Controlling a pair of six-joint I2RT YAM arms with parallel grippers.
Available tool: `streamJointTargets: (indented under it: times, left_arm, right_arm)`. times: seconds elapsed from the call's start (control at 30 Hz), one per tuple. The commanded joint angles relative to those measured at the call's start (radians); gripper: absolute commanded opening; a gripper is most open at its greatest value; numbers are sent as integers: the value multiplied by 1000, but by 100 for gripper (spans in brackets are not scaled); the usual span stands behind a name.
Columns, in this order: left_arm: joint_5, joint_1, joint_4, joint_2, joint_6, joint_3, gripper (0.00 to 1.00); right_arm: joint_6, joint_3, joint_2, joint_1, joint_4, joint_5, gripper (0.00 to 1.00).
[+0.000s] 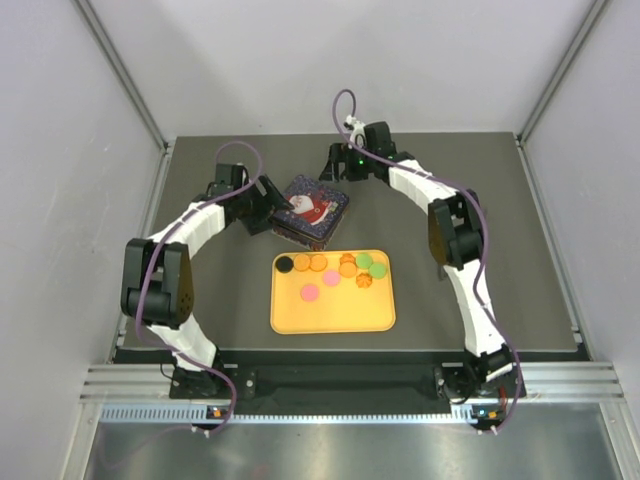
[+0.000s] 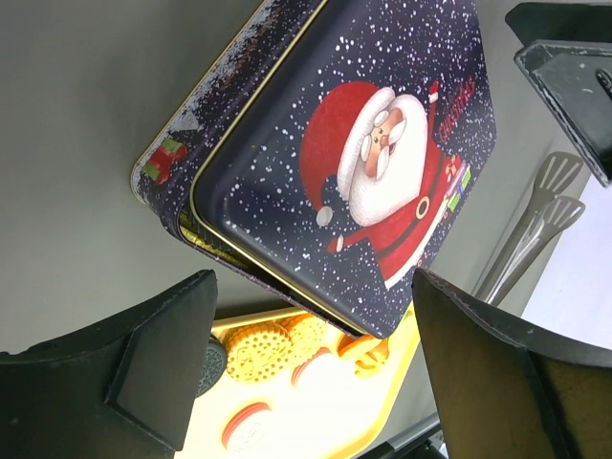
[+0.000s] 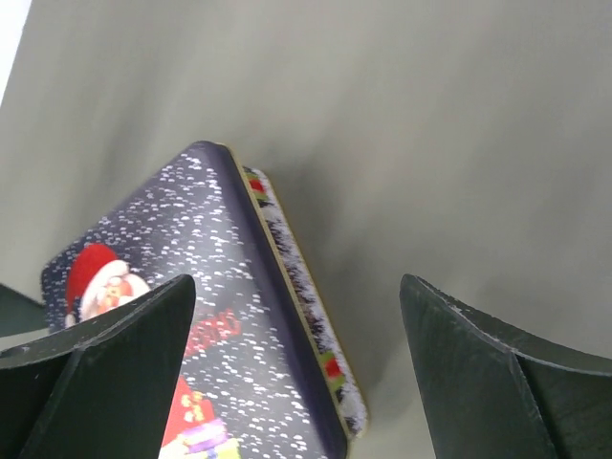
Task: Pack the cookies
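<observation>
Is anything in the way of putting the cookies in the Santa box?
Yes. The lid lies on the tin, slightly askew, covering most of its opening. The cookies wait on the yellow tray beside it, with nothing visible between tray and tin.

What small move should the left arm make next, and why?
Probably ease the open left pincer forward onto the edge of the Santa lid and close it there: the lid sits askew yet covers the tin, while the cookies lie on the yellow tray.
</observation>
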State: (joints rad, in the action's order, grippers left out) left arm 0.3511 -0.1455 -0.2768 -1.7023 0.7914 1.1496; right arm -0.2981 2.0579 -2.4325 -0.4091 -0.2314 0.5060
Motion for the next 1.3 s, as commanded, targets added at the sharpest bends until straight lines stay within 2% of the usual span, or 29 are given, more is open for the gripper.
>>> streamJointTargets:
  times: [0.0, 0.57, 1.03, 1.27]
  left_arm:
    - [3, 3, 53, 0, 12, -7, 88]
    - [-34, -28, 85, -68, 37, -2, 87]
    - [-119, -66, 148, -82, 80, 12, 84]
    - [-144, -91, 154, -121, 71, 48, 79]
  right_arm:
    - [22, 60, -3, -34, 32, 26, 88]
    - [37, 62, -30, -92, 17, -3, 84]
    - [70, -94, 72, -122, 36, -26, 83]
    - [60, -205, 135, -132, 89, -50, 85]
